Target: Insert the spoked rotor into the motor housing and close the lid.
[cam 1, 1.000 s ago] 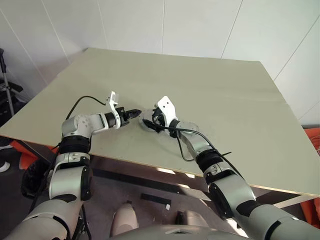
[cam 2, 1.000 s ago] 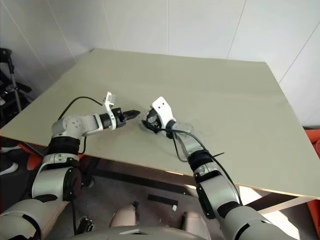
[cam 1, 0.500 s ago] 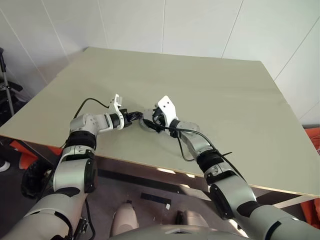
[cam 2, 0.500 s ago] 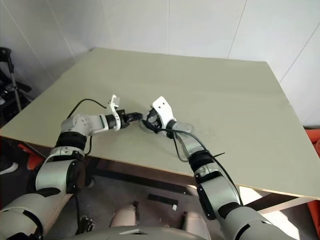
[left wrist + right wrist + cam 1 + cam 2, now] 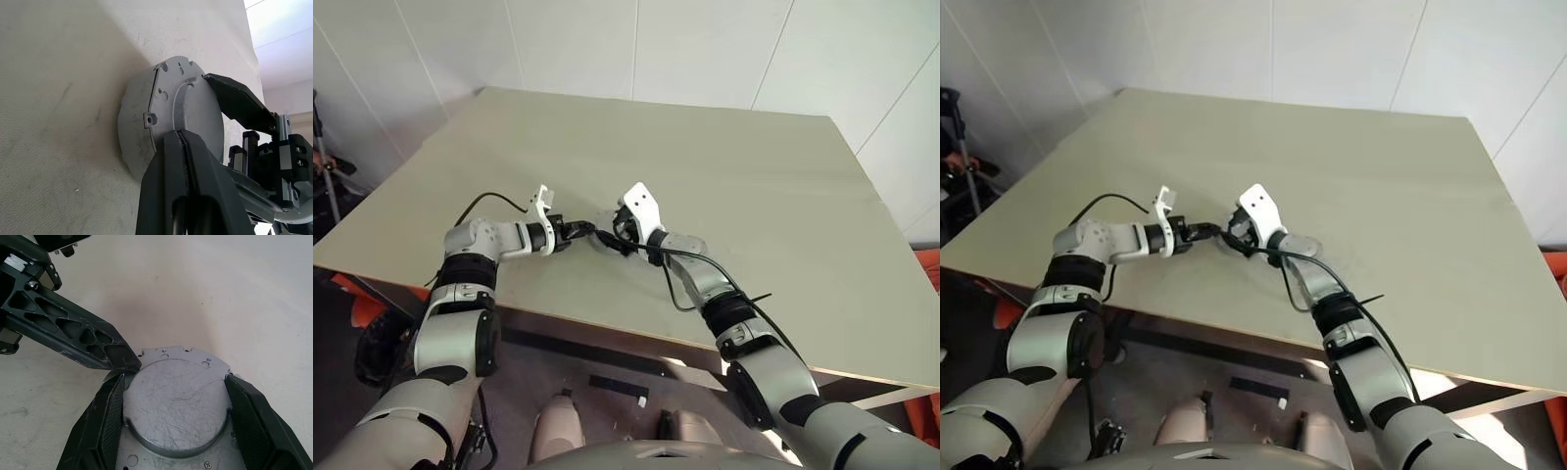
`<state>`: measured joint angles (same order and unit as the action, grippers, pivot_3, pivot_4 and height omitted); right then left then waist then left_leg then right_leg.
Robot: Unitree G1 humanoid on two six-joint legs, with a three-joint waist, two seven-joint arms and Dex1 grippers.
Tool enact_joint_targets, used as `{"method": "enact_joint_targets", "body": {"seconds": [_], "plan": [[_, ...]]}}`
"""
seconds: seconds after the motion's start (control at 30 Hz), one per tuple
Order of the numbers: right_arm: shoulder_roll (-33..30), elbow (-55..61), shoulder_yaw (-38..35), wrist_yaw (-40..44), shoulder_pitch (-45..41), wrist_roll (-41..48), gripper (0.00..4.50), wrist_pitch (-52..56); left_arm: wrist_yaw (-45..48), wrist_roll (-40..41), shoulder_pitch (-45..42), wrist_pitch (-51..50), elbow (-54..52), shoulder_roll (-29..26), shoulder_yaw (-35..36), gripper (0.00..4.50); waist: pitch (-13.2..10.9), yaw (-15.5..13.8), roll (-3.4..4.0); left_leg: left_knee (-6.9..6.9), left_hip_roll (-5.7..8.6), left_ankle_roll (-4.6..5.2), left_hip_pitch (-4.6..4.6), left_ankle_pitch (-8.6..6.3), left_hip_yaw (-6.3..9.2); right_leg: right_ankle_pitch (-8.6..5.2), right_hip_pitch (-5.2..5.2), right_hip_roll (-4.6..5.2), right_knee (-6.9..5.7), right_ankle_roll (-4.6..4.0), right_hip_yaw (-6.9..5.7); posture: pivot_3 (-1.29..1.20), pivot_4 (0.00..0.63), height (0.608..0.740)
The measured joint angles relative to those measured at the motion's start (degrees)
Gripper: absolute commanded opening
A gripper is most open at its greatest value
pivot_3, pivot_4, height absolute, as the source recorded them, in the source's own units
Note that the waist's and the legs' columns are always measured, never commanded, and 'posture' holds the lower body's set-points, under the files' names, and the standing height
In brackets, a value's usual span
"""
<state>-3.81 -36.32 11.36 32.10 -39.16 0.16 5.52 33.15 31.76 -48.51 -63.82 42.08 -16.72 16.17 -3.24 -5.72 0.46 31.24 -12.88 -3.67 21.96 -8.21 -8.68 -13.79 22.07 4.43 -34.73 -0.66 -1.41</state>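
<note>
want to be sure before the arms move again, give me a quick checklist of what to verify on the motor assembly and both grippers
1. Right gripper straddles the round silver part of the motor assembly, a finger on each side: ok.
2. Left gripper shut, tip against the part's edge: ok.
3. Assembly resting on the table: ok.
4. Lid fully seated on the housing: cannot tell; a seam runs round the body, but no view shows whether it is closed.
5. Rotor inside: cannot tell, the silver face covers the interior.
6. Left fingertip close beside the right finger: not ok, little room to move.
</note>
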Motion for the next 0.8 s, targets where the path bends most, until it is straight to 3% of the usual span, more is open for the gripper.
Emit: {"method": "enact_joint_targets", "body": {"seconds": [0.13, 0.27, 0.8], "plan": [[-0.1, 0.9, 0.0, 0.0, 0.1, 0.1, 3.16, 1.4, -0.6, 0.0, -0.1, -0.3, 0.0, 0.1, 0.2, 0.03, 0.0, 0.0, -0.01, 0.0, 0.0, -0.02, 0.0, 0.01, 0.01, 0.0, 0.0, 0.0, 0.0, 0.0, -0.02, 0.0, 0.0, 0.74], [-0.6, 2.3, -0.3, 0.0, 0.9, 0.2, 4.48, 1.9, -1.0, 0.1, -0.1, -0.3, 0.0, 0.1, 0.6, 0.0, 0.0, -0.2, -0.02, 0.0, 0.01, -0.03, 0.01, 0.02, 0.01, 0.0, -0.01, 0.02, 0.01, 0.0, -0.01, 0.0, 0.0, 0.74], [-0.8, 2.9, -0.6, -0.6, 1.3, 0.1, 4.48, 2.0, -1.1, -0.1, -0.5, -0.7, 0.3, 0.9, 0.8, 0.0, 0.0, -0.3, -0.04, 0.07, 0.0, -0.04, 0.0, 0.04, 0.03, 0.0, -0.04, 0.01, -0.03, 0.0, -0.04, 0.0, 0.0, 0.74]]}}
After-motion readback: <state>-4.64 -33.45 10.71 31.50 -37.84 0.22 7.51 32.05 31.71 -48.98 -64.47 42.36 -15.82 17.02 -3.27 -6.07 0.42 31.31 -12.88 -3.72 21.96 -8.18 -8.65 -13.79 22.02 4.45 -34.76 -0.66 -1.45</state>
